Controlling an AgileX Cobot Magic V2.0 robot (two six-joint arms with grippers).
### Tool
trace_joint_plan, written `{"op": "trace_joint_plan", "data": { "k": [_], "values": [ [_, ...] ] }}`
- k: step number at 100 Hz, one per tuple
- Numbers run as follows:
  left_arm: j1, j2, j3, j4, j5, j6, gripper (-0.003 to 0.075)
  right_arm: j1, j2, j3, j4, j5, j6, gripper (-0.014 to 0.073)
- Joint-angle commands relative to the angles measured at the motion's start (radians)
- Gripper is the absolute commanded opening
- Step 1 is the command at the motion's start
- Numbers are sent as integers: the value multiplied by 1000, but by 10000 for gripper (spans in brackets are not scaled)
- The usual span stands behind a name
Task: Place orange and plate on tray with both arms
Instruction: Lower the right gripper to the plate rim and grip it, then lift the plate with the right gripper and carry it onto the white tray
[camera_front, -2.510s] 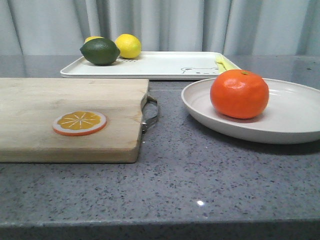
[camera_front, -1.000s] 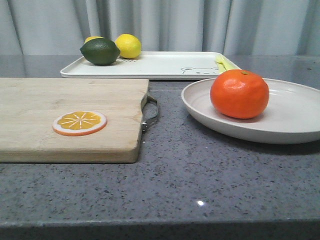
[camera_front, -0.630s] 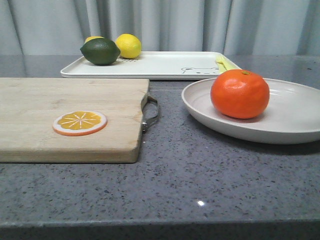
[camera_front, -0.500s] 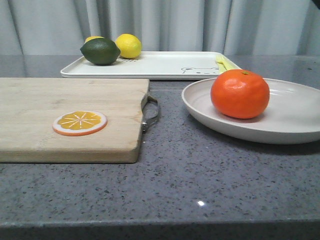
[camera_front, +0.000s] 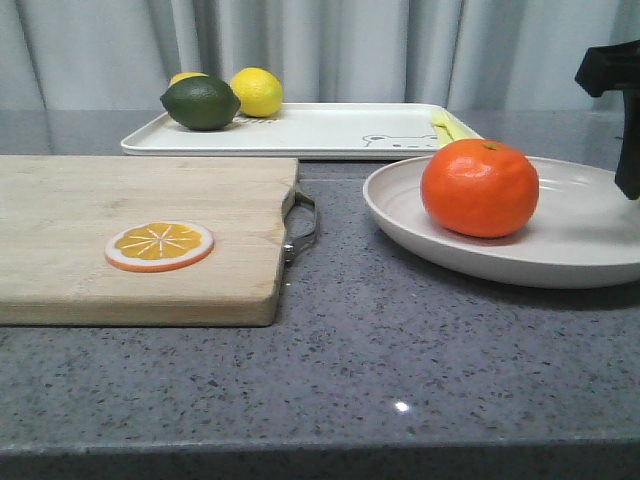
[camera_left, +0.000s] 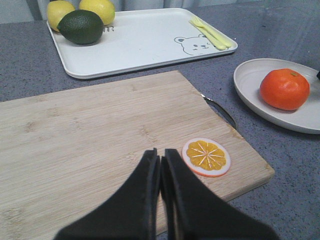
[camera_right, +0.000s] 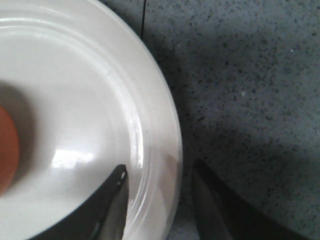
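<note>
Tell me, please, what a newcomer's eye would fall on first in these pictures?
Most likely the bright orange, sitting in the wide plate on the table's right side. Next, the right gripper, open and straddling that plate's rim. Then the orange slice on the wooden cutting board, left of the plate.

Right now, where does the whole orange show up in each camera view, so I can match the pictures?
Front view: the orange sits on the plate, right of centre.
Left wrist view: it lies at the right edge, on the same plate.
Right wrist view: only a sliver of it shows at the left edge; the right claw straddles the plate's rim.
Shared landmark: the plate.
</note>
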Motion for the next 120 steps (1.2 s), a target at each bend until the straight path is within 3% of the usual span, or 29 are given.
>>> {"op": "trace_joint_plan", "data": {
  "k": [1, 80, 106, 120],
  "values": [
    [1, 6, -25, -8, -76, -7, -19, -2, -14, -34, 0, -18, -7, 328],
    [1, 6, -25, -8, -76, -7, -19, -2, 29, -34, 0, -6, -6, 321],
    [1, 6, -25, -8, -76, -7, -19, -3, 29, -34, 0, 0, 1, 40],
    [1, 6, -25, -8, -76, -7, -19, -4, 29, -34, 0, -2, 3, -62]
  ]
}}
